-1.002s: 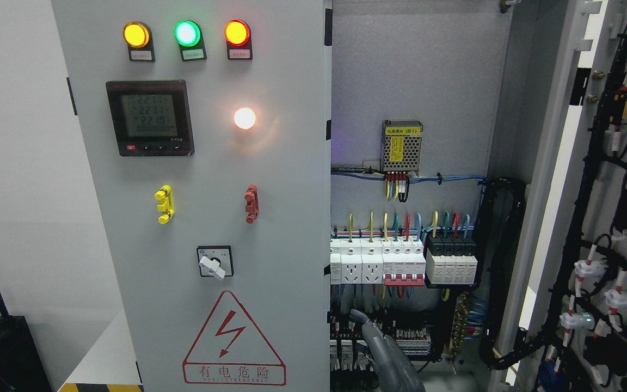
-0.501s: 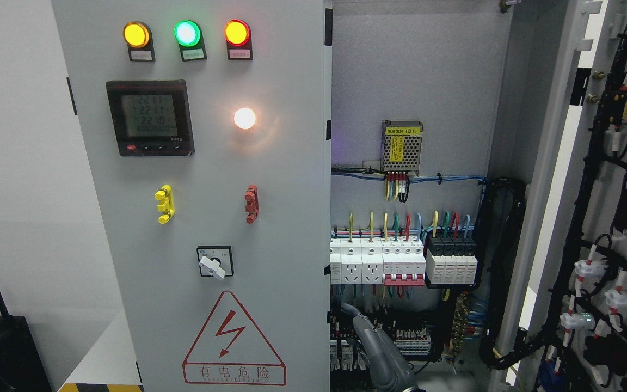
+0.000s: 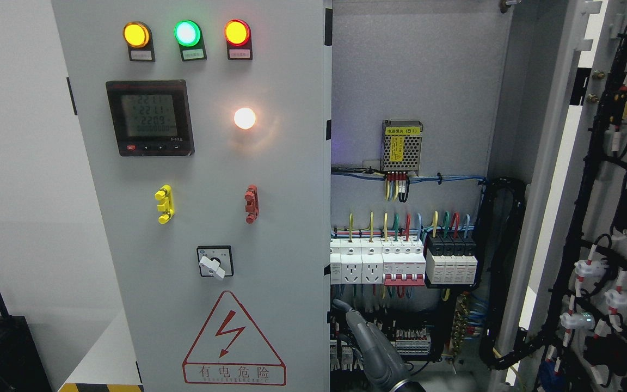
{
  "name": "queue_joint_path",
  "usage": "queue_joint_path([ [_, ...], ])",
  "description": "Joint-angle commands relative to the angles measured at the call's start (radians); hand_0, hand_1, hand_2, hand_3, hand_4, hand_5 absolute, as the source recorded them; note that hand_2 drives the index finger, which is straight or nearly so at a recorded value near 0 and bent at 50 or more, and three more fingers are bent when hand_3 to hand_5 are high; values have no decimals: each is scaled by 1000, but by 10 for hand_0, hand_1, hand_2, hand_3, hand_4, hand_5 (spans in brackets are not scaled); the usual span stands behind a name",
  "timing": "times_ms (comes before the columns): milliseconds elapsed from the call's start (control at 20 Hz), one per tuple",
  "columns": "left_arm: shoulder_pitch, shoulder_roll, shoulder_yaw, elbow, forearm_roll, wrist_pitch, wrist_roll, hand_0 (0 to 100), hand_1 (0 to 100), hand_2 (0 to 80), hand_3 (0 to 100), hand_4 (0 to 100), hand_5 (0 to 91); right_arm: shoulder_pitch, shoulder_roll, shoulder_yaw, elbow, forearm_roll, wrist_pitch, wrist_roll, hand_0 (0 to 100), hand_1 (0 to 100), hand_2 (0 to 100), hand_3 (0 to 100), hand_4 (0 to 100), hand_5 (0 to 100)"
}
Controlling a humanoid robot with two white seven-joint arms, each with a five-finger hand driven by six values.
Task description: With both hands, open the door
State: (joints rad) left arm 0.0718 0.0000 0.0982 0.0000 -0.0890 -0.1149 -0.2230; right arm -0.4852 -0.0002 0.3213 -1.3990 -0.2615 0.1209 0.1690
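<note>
The grey left door point(image 3: 210, 163) of the electrical cabinet is closed. It carries three lamps, a meter, a rotary switch and a red warning triangle. The right door point(image 3: 607, 218) is swung wide open at the right, showing its wiring. My right hand point(image 3: 346, 313) rises from the bottom edge, right of the middle, inside the opened half. Its fingers point(image 3: 340, 304) stretch up and left, holding nothing, with the tip just right of the left door's free edge point(image 3: 329, 305). I cannot tell if it touches the edge. The left hand is out of view.
Inside the cabinet sit a power supply point(image 3: 401, 146), a row of breakers and sockets point(image 3: 400, 264) and cable bundles point(image 3: 501, 272), close behind my hand. A white wall and a black box point(image 3: 3, 354) lie at the left.
My right hand has moved left and slightly up, from the cabinet's lower interior toward the free edge of the left door. Neither door has moved.
</note>
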Motion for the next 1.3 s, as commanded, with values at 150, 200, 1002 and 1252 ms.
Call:
queue_joint_path([
  [150, 0, -28, 0, -29, 0, 0, 1, 0, 0, 0, 0, 0, 0, -35, 11, 5, 74, -30, -6, 53, 381, 0, 0, 0, 0, 0],
  [200, 0, -28, 0, -29, 0, 0, 1, 0, 0, 0, 0, 0, 0, -36, 11, 5, 74, -31, -6, 55, 381, 0, 0, 0, 0, 0],
  [1002, 0, -29, 0, -29, 0, 0, 1, 0, 0, 0, 0, 0, 0, -70, -9, -5, 110, -33, -7, 83, 382, 0, 0, 0, 0, 0],
  [1252, 0, -29, 0, -29, 0, 0, 1, 0, 0, 0, 0, 0, 0, -82, -10, -8, 126, -79, -9, 86, 382, 0, 0, 0, 0, 0],
])
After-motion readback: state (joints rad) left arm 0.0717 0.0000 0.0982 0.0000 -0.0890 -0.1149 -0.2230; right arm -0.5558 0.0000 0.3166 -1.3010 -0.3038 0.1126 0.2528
